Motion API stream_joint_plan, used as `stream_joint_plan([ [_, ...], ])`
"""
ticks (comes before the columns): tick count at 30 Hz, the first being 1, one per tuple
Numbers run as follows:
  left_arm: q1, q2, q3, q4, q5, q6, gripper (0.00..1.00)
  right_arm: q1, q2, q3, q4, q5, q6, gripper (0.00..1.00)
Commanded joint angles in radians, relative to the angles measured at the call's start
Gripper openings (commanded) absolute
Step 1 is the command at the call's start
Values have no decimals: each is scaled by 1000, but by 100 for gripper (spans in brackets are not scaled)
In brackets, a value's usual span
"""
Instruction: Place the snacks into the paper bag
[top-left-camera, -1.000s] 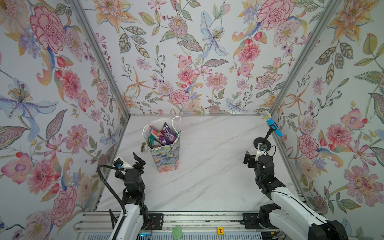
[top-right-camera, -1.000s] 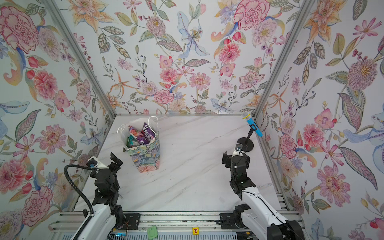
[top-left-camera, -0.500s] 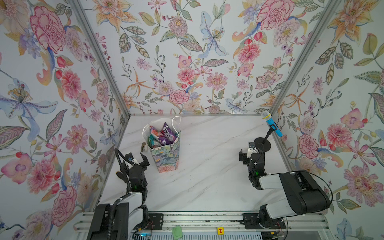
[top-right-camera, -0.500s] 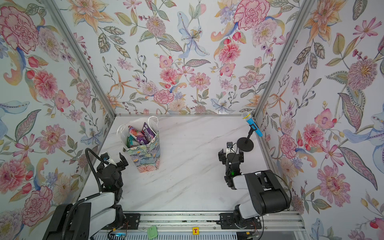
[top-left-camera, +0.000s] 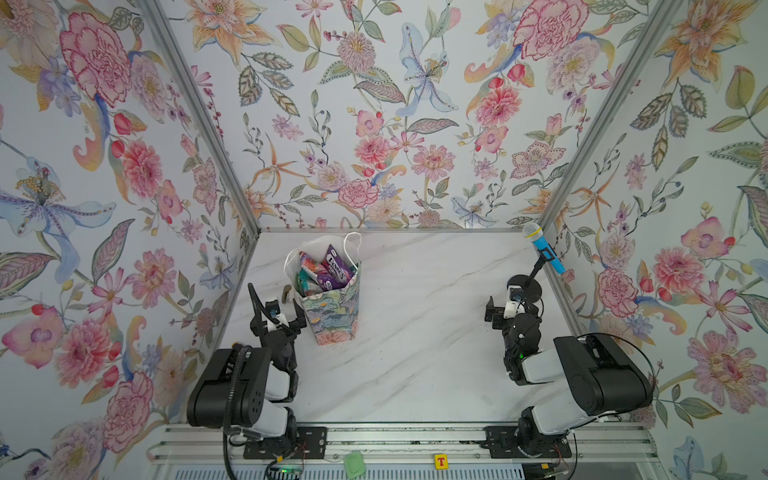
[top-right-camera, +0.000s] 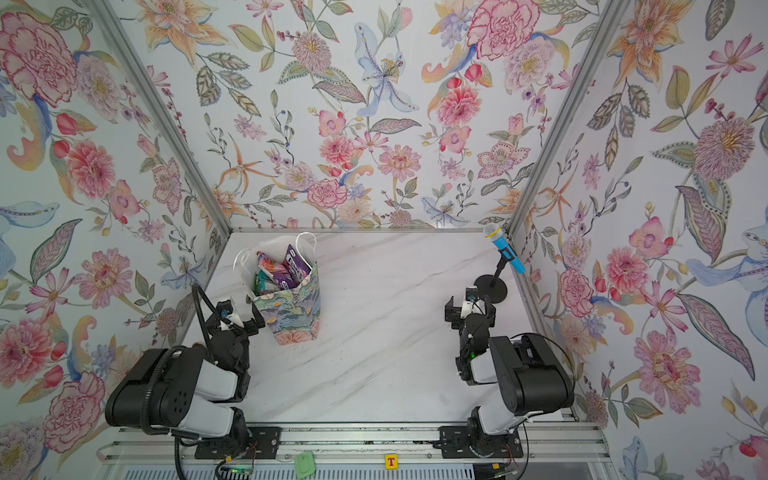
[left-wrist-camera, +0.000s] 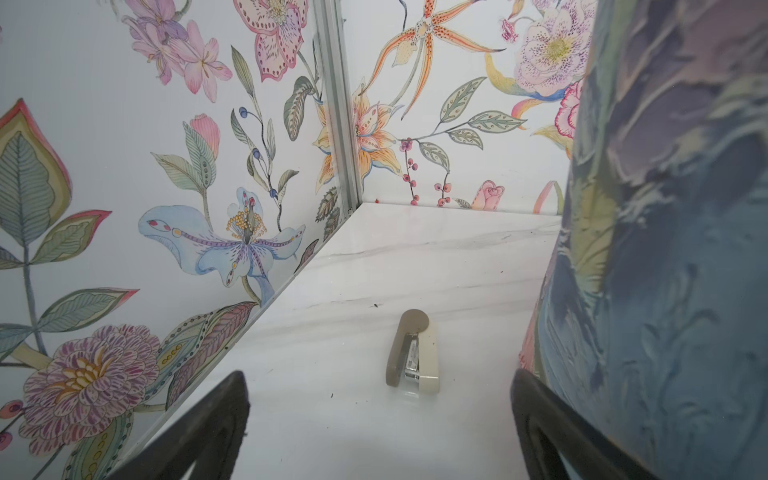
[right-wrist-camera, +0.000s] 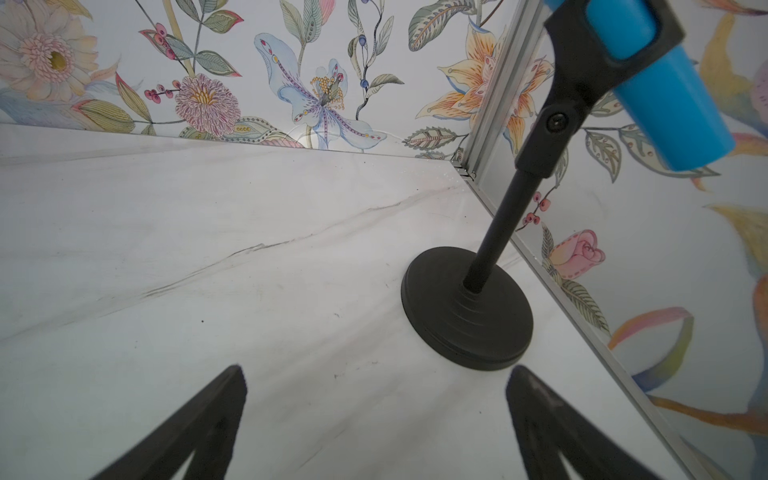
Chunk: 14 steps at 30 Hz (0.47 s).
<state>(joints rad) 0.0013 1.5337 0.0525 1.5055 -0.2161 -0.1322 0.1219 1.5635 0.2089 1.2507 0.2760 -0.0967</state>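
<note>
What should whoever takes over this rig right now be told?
Left gripper: open, empty, low beside the paper bag; whether a finger touches it cannot be told.
Right gripper: open, empty, facing the microphone stand.
Snacks: inside the upright bag, a purple FOX'S pouch on top.
Done: no pouch shows loose on the marble table.
Left: probably nothing. A small stapler lies between the bag and the left wall; it is not part of the job.

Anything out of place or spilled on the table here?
Nothing spilled: the snacks sit inside the standing paper bag. Two non-snack strays: a small stapler lying beside the bag, and a blue microphone on its stand.
</note>
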Motion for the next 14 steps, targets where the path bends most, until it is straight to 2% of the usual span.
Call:
stream_joint_plan([
  [1,-28,74,0,207,-39,46,99,-9,-1,35,-22,9,33,99],
  [3,-31,43,-2,158,-60,33,99,-32,-14,53,-79,-23,51,99],
  [6,-34,72,-6,213,-68,43,99,-33,-9,55,-72,-21,51,99],
  [14,-42,63,3,183,-89,45,99,-39,-11,59,-84,-50,50,99],
])
